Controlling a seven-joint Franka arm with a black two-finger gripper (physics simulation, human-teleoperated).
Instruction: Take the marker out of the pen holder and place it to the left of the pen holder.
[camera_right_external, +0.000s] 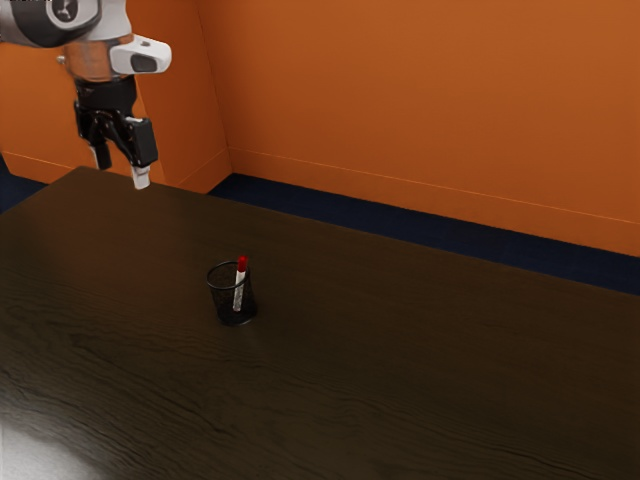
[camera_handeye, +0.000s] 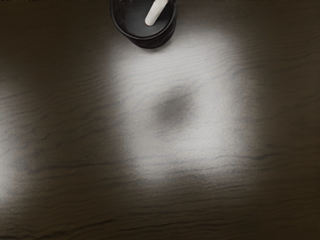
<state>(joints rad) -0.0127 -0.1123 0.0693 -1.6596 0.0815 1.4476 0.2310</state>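
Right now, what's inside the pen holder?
The pen holder has a marker in it, leaning, red end up above the rim. Whatever lies directly beneath the marker's lower end is covered.

No legible text, small round emblem (camera_right_external: 65, 9) on the robot arm (camera_right_external: 32, 27), its design unclear

A pen holder (camera_right_external: 232, 306) stands upright on a table (camera_right_external: 400, 370), in the exterior view's left half. A marker (camera_right_external: 240, 285) leans inside it, upper end above the rim. The gripper (camera_right_external: 122, 175) hangs well apart, farther to the exterior view's left. Behind the table rises a wall (camera_right_external: 420, 110).
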